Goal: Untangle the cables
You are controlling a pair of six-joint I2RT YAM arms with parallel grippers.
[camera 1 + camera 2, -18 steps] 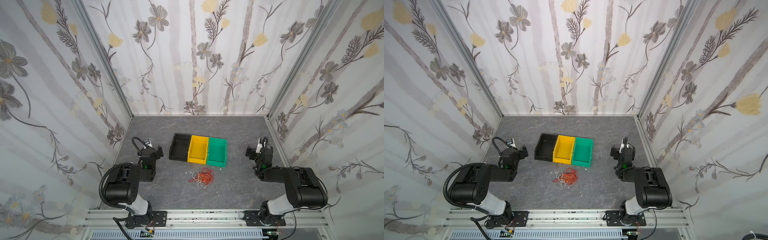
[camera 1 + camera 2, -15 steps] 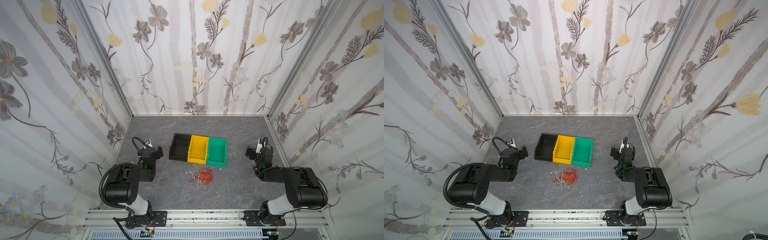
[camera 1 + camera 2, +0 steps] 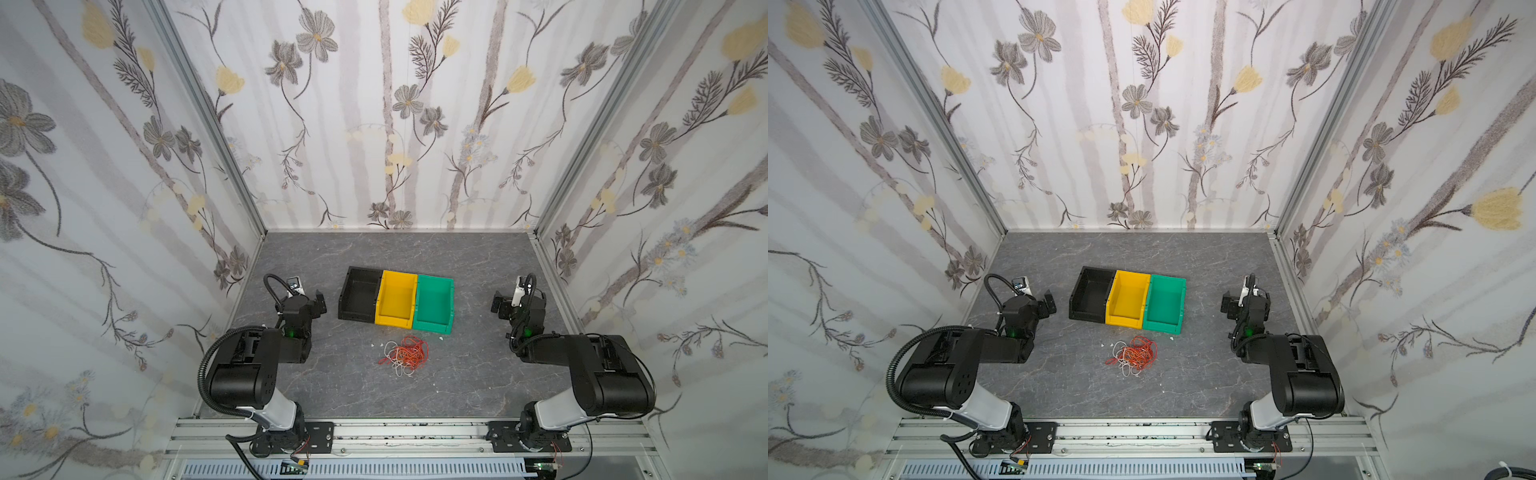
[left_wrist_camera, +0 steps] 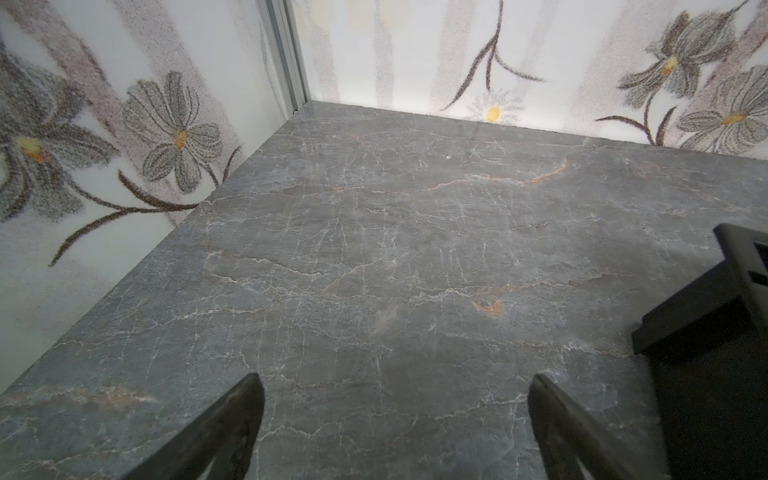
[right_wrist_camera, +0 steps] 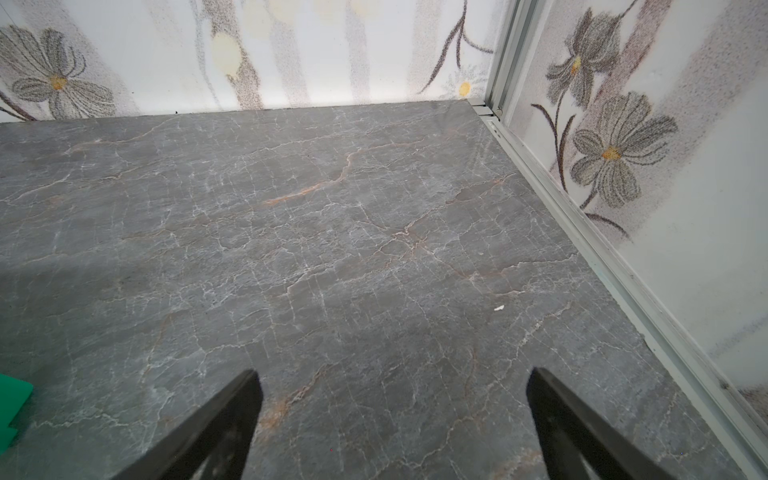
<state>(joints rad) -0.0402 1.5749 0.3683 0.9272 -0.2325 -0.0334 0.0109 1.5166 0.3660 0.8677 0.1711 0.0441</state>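
as the cables lie in one knotted heap on the tabletop, just in front of the yellow bin and green bin, nothing grips them: left jaws and right jaws stand spread, empty, well apart at either side.

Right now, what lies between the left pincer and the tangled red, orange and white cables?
Only grey marbled tabletop, bare except tiny white flecks, in both top views.

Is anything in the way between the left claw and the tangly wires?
Nothing visible blocks it. Bare table lies between the left gripper and the cables; a corner of the black bin sits close beside that path.
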